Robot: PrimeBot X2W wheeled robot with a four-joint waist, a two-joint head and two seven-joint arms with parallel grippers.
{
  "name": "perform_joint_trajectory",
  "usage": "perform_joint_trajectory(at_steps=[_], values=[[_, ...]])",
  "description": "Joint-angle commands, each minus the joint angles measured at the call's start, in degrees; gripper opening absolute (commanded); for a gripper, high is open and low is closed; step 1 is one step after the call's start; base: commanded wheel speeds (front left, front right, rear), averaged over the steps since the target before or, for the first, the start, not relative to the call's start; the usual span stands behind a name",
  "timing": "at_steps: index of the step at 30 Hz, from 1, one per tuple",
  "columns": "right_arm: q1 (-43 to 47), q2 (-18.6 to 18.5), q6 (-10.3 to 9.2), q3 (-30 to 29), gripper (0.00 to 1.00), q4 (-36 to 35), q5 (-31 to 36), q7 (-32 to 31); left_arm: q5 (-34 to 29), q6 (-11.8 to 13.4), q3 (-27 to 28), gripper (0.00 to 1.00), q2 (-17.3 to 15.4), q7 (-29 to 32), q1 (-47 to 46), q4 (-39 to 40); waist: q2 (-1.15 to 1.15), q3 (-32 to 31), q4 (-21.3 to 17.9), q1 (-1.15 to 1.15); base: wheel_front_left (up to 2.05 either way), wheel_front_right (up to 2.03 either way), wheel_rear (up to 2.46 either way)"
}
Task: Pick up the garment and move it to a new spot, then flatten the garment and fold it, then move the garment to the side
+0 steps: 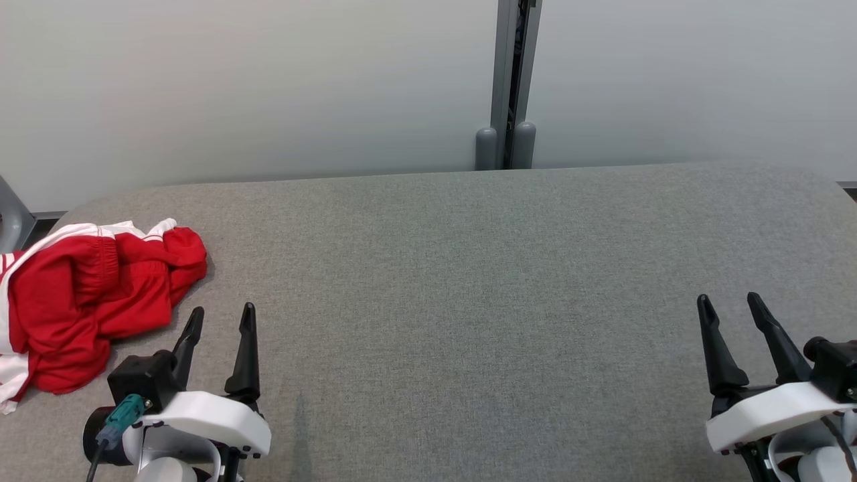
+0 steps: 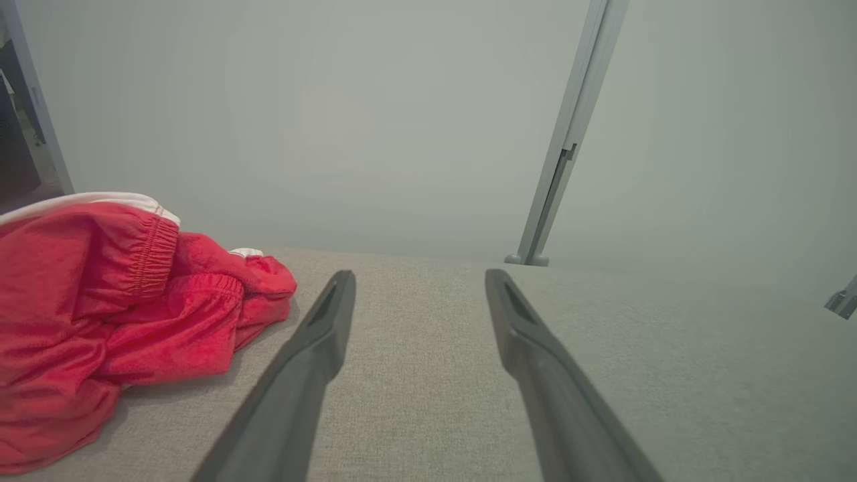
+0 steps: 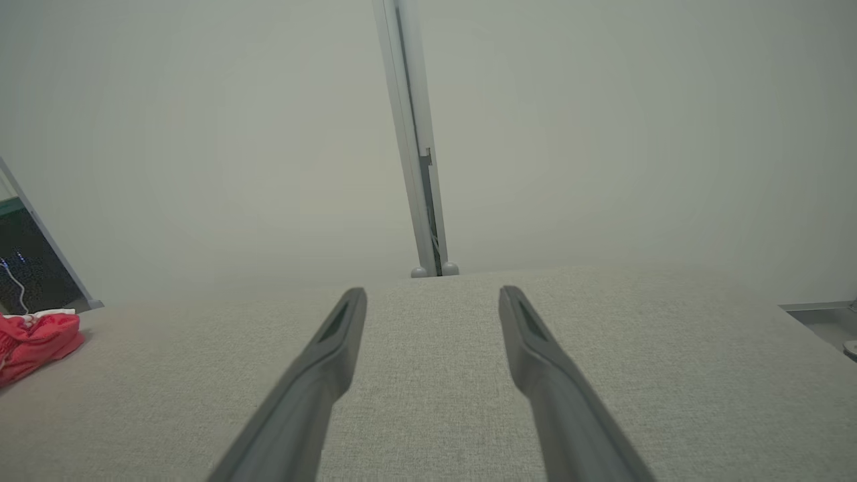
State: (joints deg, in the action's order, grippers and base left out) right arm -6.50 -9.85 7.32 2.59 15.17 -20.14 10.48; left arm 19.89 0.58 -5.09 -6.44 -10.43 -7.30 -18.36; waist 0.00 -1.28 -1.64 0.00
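Big grey cloth-covered table (image 1: 482, 254) is filling most of the head view, w/ a pale wall (image 1: 268, 80) and a grey post (image 1: 512, 80) standing behind it. Lying crumpled at the table's far left, by the edge, is the garment (image 1: 94, 301): red w/ white trim, prob. shorts, part of it running out of the head view. From the right wrist it's showing as a small red lump (image 3: 37, 338) well off to the left.

The left gripper (image 1: 222, 309) is hovering just beside the heap's right side, not touching it, jaws spread wide, holding nothing. The right gripper (image 1: 728, 298) is waiting well apart on the table's right side, likewise wide apart & empty, bare cloth showing between its fingers (image 3: 335, 348).

Smallest detail that matters: the gathered elastic waistband (image 2: 155, 254), bunching up on top of the heap near the left arm.

Step in hand, as I'm reading it, is the first pick-up, not yet begun. Doing it well:
- Left arm is placed for it; it should be swinging left until the heap sits between the fingers, not beside them.
- Aim at the thick bunch by the waistband, not a thin hem, so the grip is taking several layers.
- Tips low, close to the table; close fully before lifting.
- Lift until trailing cloth is clearing the table, then carry toward the open centre, where both arms are able to reach.
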Motion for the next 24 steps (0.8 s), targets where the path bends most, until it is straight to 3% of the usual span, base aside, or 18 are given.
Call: perform_joint_trajectory(at_steps=[1,24], values=[[0.14,-0.76,0.23,0.41,1.00,0.00,1.60,0.64,-1.64,0.40,-0.26,1.00,-0.49,-0.61,0.07,-0.09,0.00,-0.02,0.00,0.00,0.00,0.00,0.00],[0.19,-1.48,0.21,2.70,1.00,3.38,8.30,3.31,-6.08,1.02,0.72,1.00,-0.22,-3.28,0.24,-3.41,0.00,-0.20,-0.15,0.00,0.00,0.00,0.00]])
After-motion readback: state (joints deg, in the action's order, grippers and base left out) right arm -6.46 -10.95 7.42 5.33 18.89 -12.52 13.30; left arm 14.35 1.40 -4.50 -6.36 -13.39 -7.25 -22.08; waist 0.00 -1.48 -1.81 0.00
